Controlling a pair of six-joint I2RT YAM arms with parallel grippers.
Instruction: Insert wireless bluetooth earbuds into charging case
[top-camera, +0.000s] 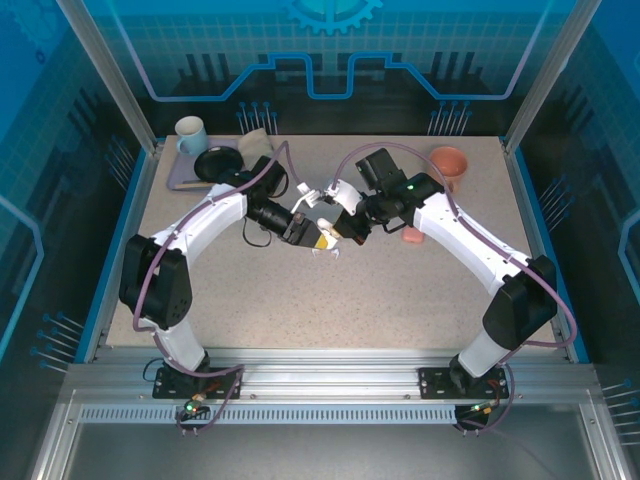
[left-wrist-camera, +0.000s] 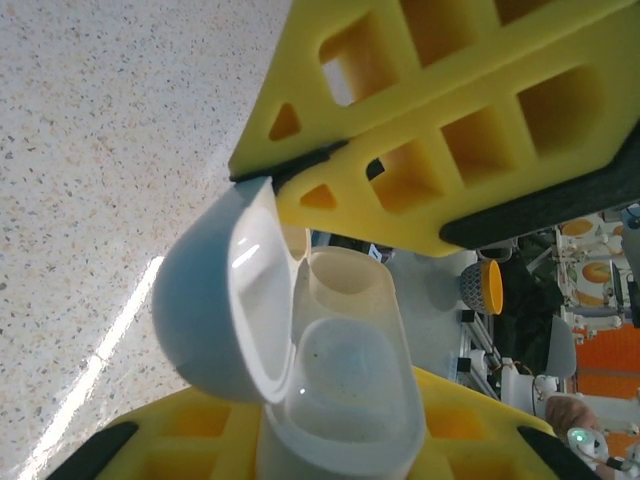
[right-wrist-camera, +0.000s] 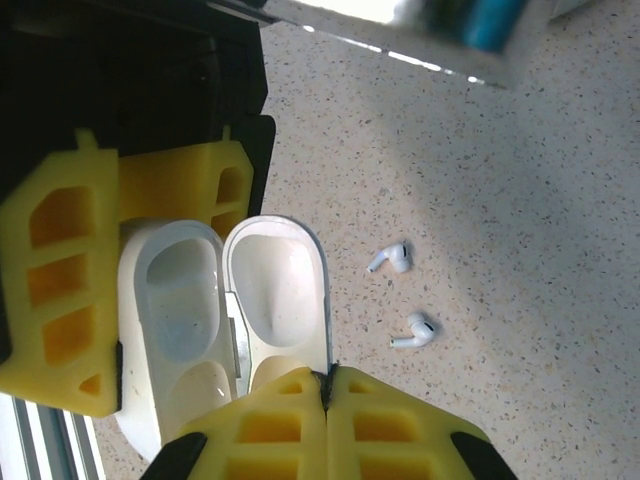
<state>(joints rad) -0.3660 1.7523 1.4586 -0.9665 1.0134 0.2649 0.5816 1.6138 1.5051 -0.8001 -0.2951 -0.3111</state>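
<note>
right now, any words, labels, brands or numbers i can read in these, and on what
None readable. The open white charging case and the two white earbuds on the table show no print; the back wall panel carries only a gear graphic, no letters.

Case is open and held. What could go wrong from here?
1. Left gripper jaws clamp the charging case, right gripper sits shut at its lid; so close, they could collide or strain the hinge.
2. Two white earbuds lie loose on the table; freeing an arm to fetch them may let the lid swing shut.
</note>
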